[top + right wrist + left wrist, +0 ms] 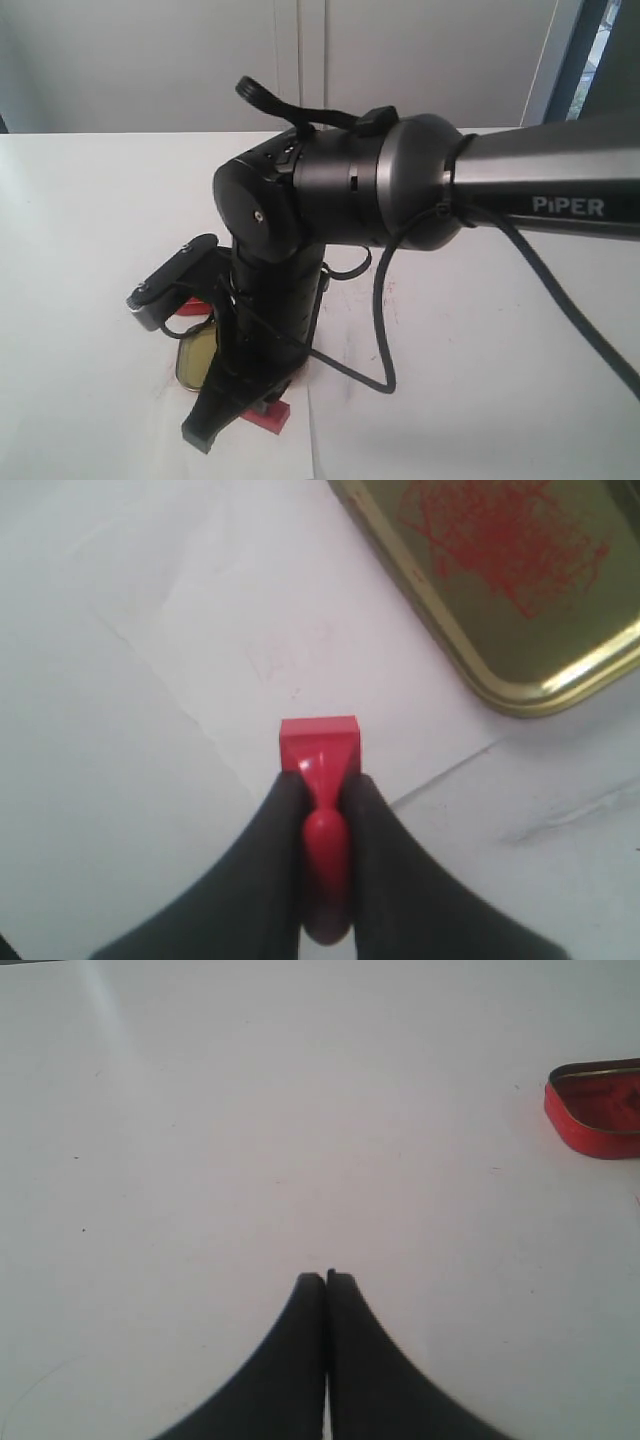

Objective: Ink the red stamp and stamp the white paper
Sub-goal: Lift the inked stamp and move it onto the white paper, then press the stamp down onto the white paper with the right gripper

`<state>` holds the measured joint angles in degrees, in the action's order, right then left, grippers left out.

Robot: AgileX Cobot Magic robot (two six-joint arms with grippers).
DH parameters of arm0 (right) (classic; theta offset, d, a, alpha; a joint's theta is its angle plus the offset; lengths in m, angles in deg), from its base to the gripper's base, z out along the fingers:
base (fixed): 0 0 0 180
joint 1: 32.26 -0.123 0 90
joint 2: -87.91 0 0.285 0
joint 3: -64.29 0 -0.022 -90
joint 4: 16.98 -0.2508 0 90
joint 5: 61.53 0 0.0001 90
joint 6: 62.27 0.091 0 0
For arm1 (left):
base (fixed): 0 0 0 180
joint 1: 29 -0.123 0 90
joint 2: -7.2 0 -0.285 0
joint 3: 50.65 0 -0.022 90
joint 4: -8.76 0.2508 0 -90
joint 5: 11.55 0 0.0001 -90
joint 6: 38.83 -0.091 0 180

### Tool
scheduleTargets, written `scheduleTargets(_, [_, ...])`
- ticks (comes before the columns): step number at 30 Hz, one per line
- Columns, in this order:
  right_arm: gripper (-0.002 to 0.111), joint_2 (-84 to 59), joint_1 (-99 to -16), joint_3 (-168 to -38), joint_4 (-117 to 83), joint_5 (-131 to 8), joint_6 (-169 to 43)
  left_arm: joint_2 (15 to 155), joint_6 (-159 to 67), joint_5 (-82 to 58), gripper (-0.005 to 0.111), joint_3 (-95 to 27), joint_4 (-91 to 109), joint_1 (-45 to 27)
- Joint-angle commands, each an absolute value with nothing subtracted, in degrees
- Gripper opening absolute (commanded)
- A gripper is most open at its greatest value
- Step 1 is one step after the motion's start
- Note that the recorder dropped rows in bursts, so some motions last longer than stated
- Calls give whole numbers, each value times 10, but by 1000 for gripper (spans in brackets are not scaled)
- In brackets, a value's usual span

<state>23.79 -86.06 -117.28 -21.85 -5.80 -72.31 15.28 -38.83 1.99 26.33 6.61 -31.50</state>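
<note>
Your right gripper (322, 815) pinches the stamp (319, 742) over the paper (300, 650), low centre of the exterior view. Your left gripper (326, 1282) has its fingers pressed together.

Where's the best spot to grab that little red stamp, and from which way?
Grab the red stamp by its thin handle, just above the flat square base, coming down from above with one finger on each side. The handle narrows there, so fingers fit around it and the stamping face stays free. The right gripper holds it this way.
</note>
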Motion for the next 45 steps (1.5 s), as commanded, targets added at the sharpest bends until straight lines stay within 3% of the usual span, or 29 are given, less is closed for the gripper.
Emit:
scheduleTargets(1, [0, 231, -872, -1170, -216, -65, -721, 150, -384, 18, 0, 266, 63, -317])
scheduleTargets(45, [0, 295, -882, -1173, -193, -122, -684, 150, -384, 18, 0, 266, 63, -317])
